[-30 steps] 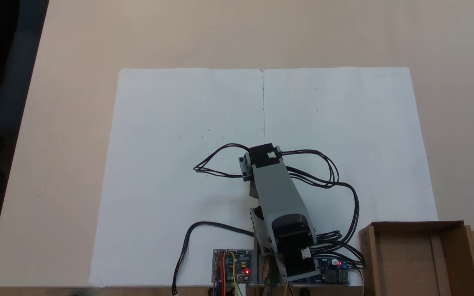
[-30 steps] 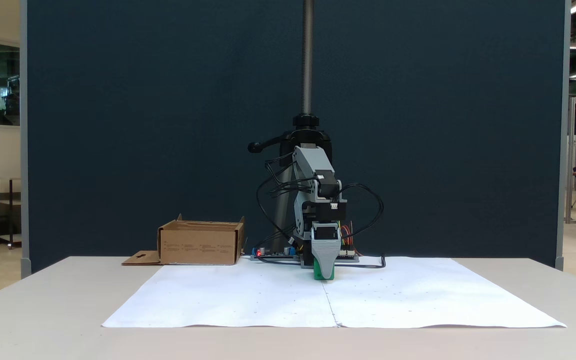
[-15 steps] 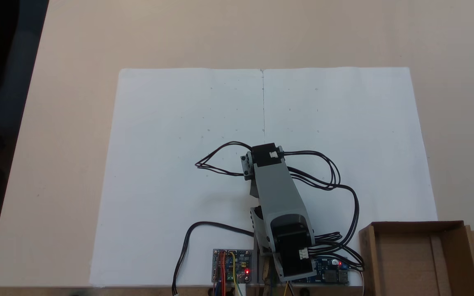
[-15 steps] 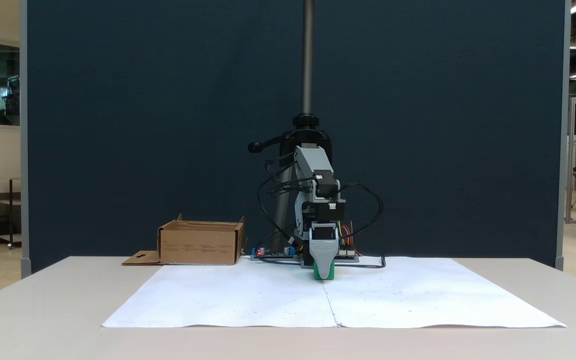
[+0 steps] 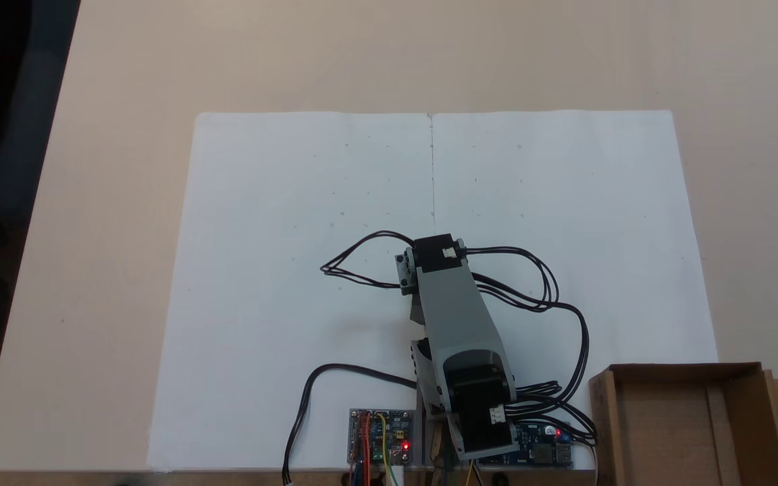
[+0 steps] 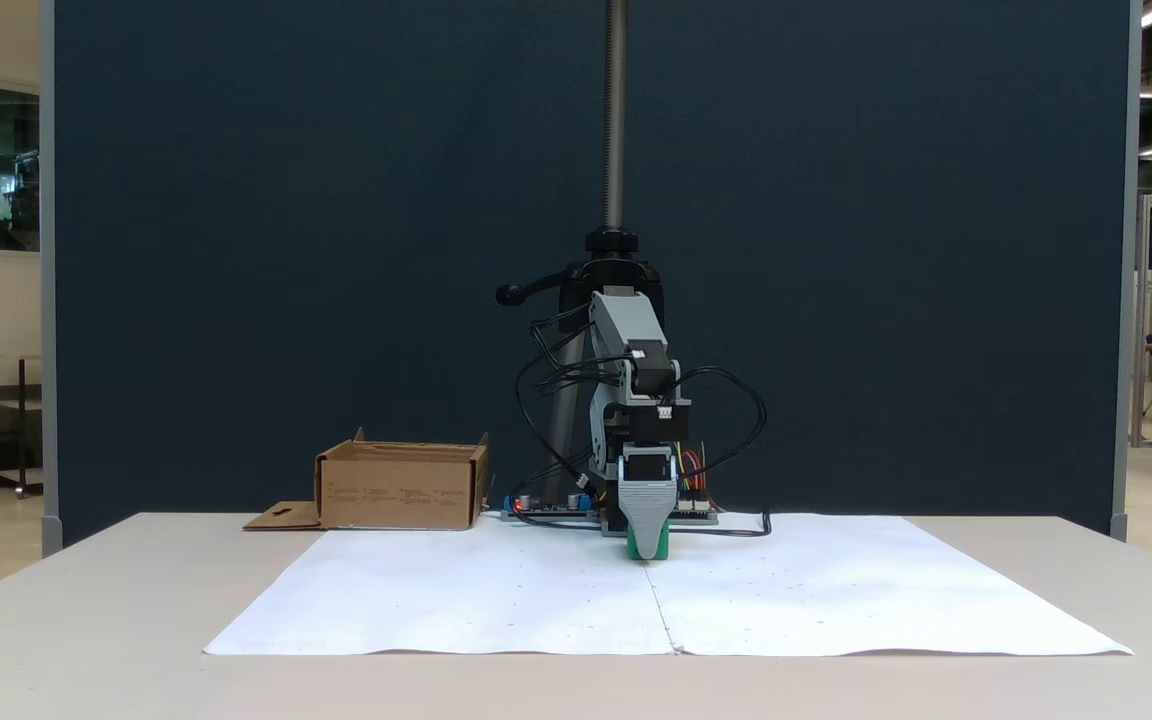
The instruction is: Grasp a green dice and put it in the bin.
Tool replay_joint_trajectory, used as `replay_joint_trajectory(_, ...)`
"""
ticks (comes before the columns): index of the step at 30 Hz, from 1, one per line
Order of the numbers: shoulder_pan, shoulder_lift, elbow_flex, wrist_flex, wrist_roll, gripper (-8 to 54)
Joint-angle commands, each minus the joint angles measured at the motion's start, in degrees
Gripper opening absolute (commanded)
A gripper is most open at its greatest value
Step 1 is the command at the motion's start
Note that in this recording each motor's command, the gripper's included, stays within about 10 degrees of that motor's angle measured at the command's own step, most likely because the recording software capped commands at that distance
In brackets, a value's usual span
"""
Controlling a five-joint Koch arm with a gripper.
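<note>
Tool (image 6: 647, 548) points down at the white paper sheet (image 6: 496, 600) on the desk (image 6: 86, 620). The green dice (image 6: 632, 545) sits directly behind its front jaw, green showing either side. Jaws overlap from this angle; grip cannot be told. The cardboard bin (image 6: 399, 487) stands well apart, left in this view.

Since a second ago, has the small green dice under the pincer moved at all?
No. In the front fixed view the small bright green dice sits at the same spot on the white paper sheet's centre seam, behind the grey pincer.
</note>
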Motion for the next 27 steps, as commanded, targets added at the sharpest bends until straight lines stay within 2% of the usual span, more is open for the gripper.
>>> replay_joint_trajectory(1, -0.5, -0.3, 0.3, -3.7, -0.7, 35.5)
replay_joint_trajectory(4, -0.6, -0.3, 0.4, -3.7, -0.7, 33.1)
replay_joint_trajectory(11, -1.0, -0.2, 0.8, -3.7, -0.7, 22.6)
replay_joint_trajectory(15, -1.1, -0.2, 0.8, -3.6, -0.7, 21.4)
replay_joint_trajectory(18, -0.9, 0.7, 0.8, -3.7, -0.7, 12.3)
replay_joint_trajectory(27, 7.9, 5.8, -3.9, -9.0, -0.7, 12.2)
